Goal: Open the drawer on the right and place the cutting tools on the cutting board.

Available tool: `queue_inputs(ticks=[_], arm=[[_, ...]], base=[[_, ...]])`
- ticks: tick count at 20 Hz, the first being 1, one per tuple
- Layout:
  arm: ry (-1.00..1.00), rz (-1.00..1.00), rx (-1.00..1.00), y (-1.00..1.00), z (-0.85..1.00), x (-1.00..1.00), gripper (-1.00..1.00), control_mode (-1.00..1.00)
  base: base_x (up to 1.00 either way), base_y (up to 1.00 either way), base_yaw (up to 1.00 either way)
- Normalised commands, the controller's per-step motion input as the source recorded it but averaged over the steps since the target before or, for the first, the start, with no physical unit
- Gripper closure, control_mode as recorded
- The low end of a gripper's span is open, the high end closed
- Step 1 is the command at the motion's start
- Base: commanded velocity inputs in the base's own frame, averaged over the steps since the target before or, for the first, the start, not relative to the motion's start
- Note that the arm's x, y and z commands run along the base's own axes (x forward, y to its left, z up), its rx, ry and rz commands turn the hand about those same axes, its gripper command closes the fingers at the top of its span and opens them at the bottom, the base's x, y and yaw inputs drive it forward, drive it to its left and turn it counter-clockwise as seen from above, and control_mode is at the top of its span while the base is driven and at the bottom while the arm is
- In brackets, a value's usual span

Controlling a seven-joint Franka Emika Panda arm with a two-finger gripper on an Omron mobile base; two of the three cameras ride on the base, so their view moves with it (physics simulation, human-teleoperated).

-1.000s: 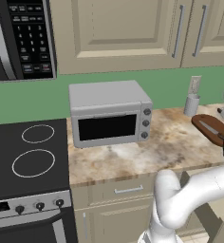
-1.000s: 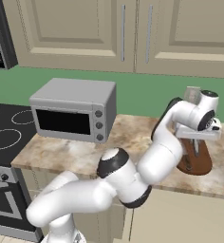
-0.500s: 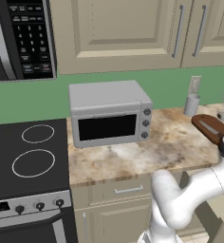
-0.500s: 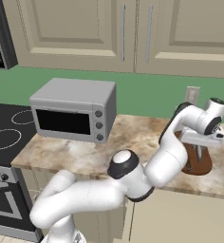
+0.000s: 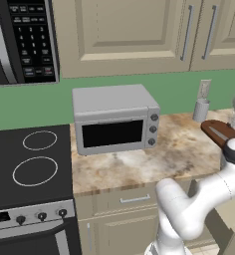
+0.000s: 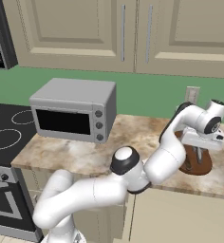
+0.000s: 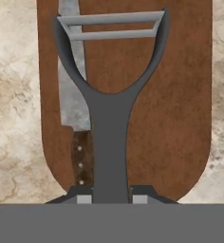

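Moved rightward since the earlier frame, the arm's hand now hangs over the cutting board on the counter. On the board lies the knife. Above the board, gripper clamps the peeler.

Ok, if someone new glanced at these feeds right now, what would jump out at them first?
Probably the grey peeler held in the gripper, hanging over the reddish-brown cutting board in the hand view. A knife with a wooden handle already lies on the board beside it. In the base views, the white arm reaches over the board at the counter's right end, past the toaster oven.
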Motion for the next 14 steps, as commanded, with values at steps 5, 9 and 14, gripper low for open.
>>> queue_inputs(ticks=[5,9,14], arm=[[0.02,0.00,0.01,0.00,-0.25,0.00,1.00,-1.00],[0.01,0.00,0.01,0.00,-0.24,0.00,1.00,-1.00],[0.01,0.00,0.01,0.00,-0.09,0.00,1.00,-1.00]], base=[[0.00,0.00,0.00],[0.00,0.00,0.00],[0.00,0.00,0.00]])
